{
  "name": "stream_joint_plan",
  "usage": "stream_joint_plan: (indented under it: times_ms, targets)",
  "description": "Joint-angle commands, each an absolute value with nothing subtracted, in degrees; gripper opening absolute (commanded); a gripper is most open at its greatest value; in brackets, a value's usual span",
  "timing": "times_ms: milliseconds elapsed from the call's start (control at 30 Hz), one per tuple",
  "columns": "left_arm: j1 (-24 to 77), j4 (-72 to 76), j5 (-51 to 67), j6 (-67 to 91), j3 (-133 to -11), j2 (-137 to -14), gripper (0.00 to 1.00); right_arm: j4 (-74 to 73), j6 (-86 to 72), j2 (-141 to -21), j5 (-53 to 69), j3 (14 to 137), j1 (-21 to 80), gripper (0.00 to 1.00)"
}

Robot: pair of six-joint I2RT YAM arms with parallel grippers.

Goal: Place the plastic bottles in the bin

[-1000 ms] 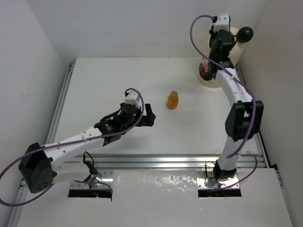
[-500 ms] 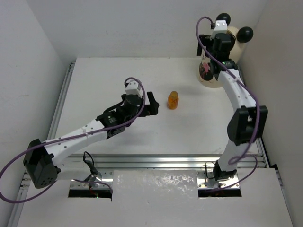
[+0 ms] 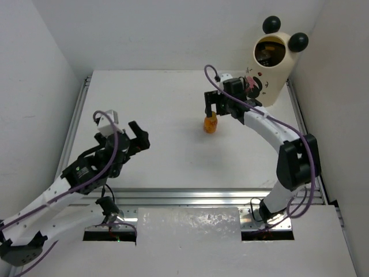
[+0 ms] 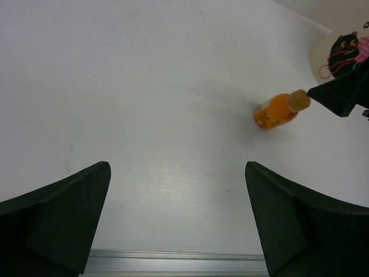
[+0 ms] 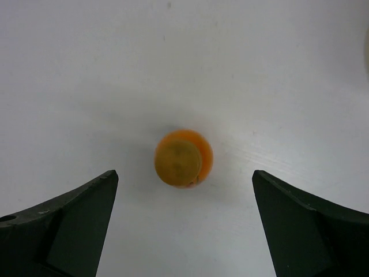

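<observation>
One orange plastic bottle (image 3: pixel 211 123) stands upright mid-table, its cap facing up in the right wrist view (image 5: pixel 183 157). My right gripper (image 3: pixel 217 108) hovers directly over it, open, with the bottle just ahead of its wide-spread fingertips (image 5: pixel 184 222) and untouched. The cream bin (image 3: pixel 272 66) with two black ball ears stands tilted at the far right, its round mouth facing the camera. My left gripper (image 3: pixel 140 137) is open and empty at the near left, well away from the bottle (image 4: pixel 278 110). In its view, bare table lies between the fingers (image 4: pixel 179 222).
White walls close in the table on the left, back and right. An aluminium rail (image 3: pixel 196 196) runs along the near edge and another (image 3: pixel 76 124) down the left side. The bin's cat picture (image 4: pixel 345 49) shows in the left wrist view.
My right arm has swung from the bin's mouth down and left to above the orange bottle. My left arm has pulled back toward the near left.
</observation>
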State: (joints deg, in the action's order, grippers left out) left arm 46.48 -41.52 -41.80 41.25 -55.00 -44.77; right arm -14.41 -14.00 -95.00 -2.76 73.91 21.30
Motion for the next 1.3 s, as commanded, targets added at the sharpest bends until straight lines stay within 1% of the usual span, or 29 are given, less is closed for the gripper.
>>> stream_joint_plan:
  times_ms: [0, 100, 233, 333, 367, 433, 467, 533, 567, 600, 733, 767, 833, 967, 1000, 1100, 1167, 1267]
  targets:
    - [46.49, -43.42, -44.21, 34.81, -49.93, -40.62, 1.0, -13.72, -14.24, -97.02, -0.88, 74.01, 21.62, 0.98]
    - [46.49, -39.82, -39.91, 32.53, -48.34, -38.5, 1.0, -12.13, -13.71, -100.35, -0.97, 74.35, 21.62, 0.97]
    - [46.49, -39.55, -38.32, 31.2, -48.16, -40.59, 1.0, -12.74, -13.62, -104.84, -0.26, 76.02, 21.62, 0.94]
    - [46.49, -40.08, -37.97, 31.11, -48.43, -42.53, 1.0, -13.88, -13.88, -107.04, -0.26, 76.55, 21.62, 0.78]
    - [46.49, -40.25, -37.97, 31.11, -48.51, -42.8, 1.0, -13.97, -13.97, -107.05, -0.26, 76.29, 21.62, 0.65]
    - [46.49, -39.91, -37.45, 30.85, -48.52, -43.24, 1.0, -13.71, -14.06, -105.83, -0.52, 74.98, 21.88, 0.59]
    - [46.49, -39.73, -37.09, 30.68, -48.43, -43.24, 1.0, -12.75, -13.8, -105.21, -0.88, 74.54, 21.97, 0.49]
    - [46.5, -39.29, -36.65, 30.15, -48.25, -42.98, 1.0, -11.87, -12.4, -103.63, -0.27, 73.92, 22.06, 0.39]
    - [46.49, -39.2, -36.3, 30.06, -48.25, -42.89, 1.0, -11.34, -11.78, -103.1, -0.26, 74.18, 22.06, 0.26]
    - [46.49, -39.2, -36.21, 29.88, -48.25, -42.72, 1.0, -11.16, -10.91, -102.49, -0.26, 74.35, 22.06, 0.24]
    - [46.49, -38.58, -34.98, 29.62, -47.9, -41.84, 1.0, -10.98, -7.48, -95.04, -2.27, 75.58, 22.06, 0.24]
    - [46.49, -38.41, -34.72, 29.53, -47.73, -41.66, 1.0, -11.51, -6.6, -94.23, -4.11, 76.63, 21.97, 0.25]
    - [46.49, -37.44, -33.23, 28.74, -47.37, -41.22, 1.0, -14.4, -2.48, -94.04, -10.88, 82.59, 20.75, 0.26]
    - [46.49, -37.18, -31.73, 28.39, -47.29, -41.22, 1.0, -19.15, -1.67, -97.11, -17.39, 96.64, 15.93, 0.28]
    - [46.58, -37.18, -31.73, 28.39, -47.29, -41.05, 1.0, -19.25, -1.67, -97.64, -18.36, 96.68, 14.86, 0.28]
    - [46.49, -36.57, -31.11, 28.13, -47.11, -40.52, 1.0, -20.3, -2.02, -100.45, -21.0, 105.7, 11.35, 0.29]
    - [46.49, -36.21, -30.41, 27.86, -46.85, -39.99, 1.0, -19.08, -1.5, -102.12, -24.06, 108.44, 9.42, 0.29]
    - [46.49, -35.86, -29.71, 27.51, -46.76, -39.99, 1.0, -18.72, -0.71, -107.73, -25.05, 115.72, 7.04, 0.29]
